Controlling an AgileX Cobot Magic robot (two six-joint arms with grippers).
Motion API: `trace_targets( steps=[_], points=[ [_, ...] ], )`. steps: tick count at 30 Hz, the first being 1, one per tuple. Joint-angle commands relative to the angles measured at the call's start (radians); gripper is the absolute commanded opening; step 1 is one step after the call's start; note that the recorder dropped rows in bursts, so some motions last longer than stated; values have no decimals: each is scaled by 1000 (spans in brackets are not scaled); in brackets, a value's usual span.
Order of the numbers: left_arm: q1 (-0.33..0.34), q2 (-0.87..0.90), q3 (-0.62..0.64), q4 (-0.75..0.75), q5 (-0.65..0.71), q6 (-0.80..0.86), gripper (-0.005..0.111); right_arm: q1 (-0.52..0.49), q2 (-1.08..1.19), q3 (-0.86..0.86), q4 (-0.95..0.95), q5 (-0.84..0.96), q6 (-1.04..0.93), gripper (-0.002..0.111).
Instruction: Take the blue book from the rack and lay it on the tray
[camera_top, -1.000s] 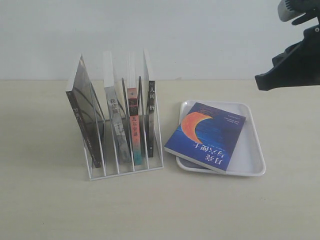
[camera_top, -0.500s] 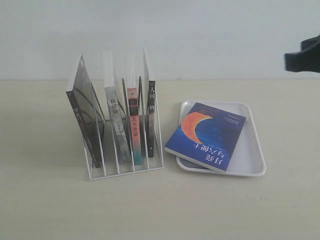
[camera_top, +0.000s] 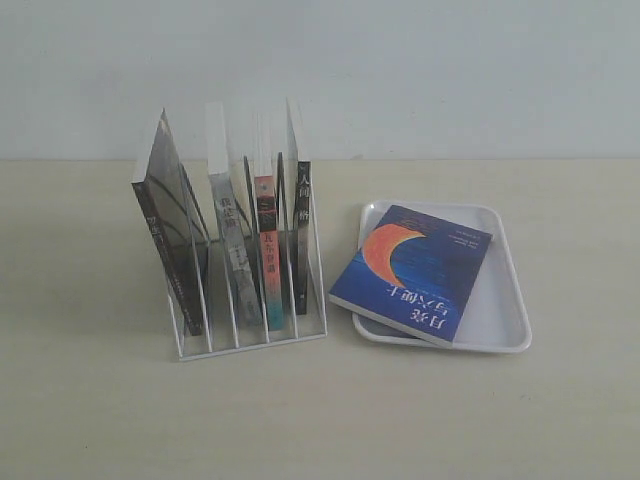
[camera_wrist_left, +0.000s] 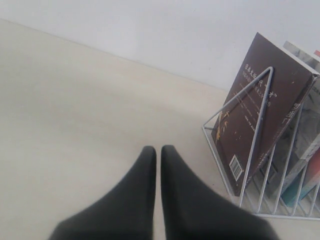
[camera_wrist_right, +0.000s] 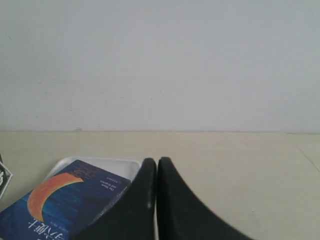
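Blue book: deep blue cover, orange crescent moon, white Chinese lettering seen upside down; the small white print is too fine to be read.
Left pincer: black fingers pressed together, nothing gripped.
Rack: white wire, four books stood in it; a barcode is seen on the brown book.
Book position: laid flat and askew on the tray, one corner overhanging the rim toward the rack.
Right pincer: closed, empty.

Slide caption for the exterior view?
Blue book lies cover-up on the white tray, overhanging its rim; four other books stand in the wire rack.
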Motion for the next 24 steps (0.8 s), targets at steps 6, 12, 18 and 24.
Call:
trace_targets(
  steps=[6,12,18,24],
  points=[
    [1,-3,3,0,-11,2,4,-3,-246,203,4,-27,2,0],
    [1,-3,3,0,-11,2,4,-1,-321,239,4,-30,2,0],
    [1,-3,3,0,-11,2,4,7,-321,239,0,-23,-1,0],
    [1,-3,3,0,-11,2,4,58,-321,239,0,79,-1,0]
  ],
)
